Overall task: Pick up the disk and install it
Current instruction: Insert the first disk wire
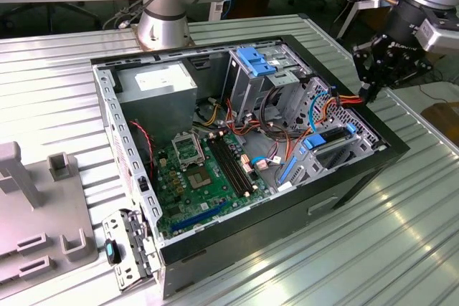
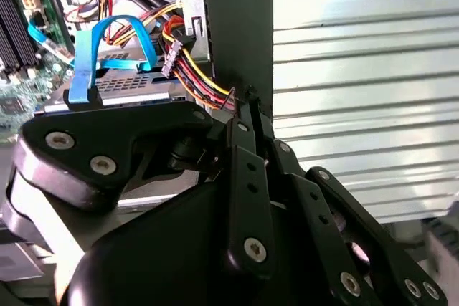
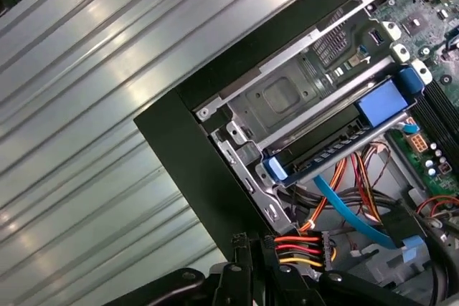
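Ribbed metal table (image 1: 401, 249); open computer case (image 1: 287, 213) lies on its side on it, board facing up.

Arm (image 1: 169, 5): base stands behind the case, and the wrist comes down at the exterior view's right, over the case's far wall.

Power supply (image 1: 158, 84) in the rear corner carries a pale label, print too small to read.

The disk (image 1: 331, 136) sits in the case, standing on edge in the bay just inside that wall, with blue carrier ends at both sides (image 3: 326, 152).

Gripper (image 1: 367, 93) points down at the wall's inner edge, just beside the disk bay. In both wrist views its tips (image 2: 249, 105) (image 3: 251, 240) are drawn together, touching the red-yellow-black wire bundle (image 3: 297, 245). Cannot tell if a wire is pinched.
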You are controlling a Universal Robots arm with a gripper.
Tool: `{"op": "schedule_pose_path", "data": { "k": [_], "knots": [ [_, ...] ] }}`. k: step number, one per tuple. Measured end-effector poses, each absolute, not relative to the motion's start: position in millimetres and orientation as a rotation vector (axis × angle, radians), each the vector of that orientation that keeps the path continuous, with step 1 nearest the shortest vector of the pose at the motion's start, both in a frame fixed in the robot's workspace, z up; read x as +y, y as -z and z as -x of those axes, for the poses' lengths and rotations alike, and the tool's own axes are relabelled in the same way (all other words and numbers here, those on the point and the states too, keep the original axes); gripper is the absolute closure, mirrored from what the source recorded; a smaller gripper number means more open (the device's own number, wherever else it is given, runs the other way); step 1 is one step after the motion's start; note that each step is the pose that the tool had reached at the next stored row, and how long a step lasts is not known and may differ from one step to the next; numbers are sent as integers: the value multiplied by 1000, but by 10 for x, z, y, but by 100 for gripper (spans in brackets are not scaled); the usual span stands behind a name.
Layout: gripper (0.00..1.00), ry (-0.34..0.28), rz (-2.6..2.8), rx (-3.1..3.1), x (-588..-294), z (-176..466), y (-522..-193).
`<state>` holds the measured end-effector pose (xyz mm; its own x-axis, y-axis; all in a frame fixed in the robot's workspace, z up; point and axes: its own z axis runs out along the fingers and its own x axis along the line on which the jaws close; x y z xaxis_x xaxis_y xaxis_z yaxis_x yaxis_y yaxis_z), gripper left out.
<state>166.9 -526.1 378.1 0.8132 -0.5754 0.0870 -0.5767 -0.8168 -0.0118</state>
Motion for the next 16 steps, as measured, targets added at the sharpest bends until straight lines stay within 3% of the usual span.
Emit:
{"op": "schedule_pose_path", "data": {
  "k": [16],
  "knots": [
    [84, -134, -2921, -1095, -5261, -1368, -3780]
  ]
}}
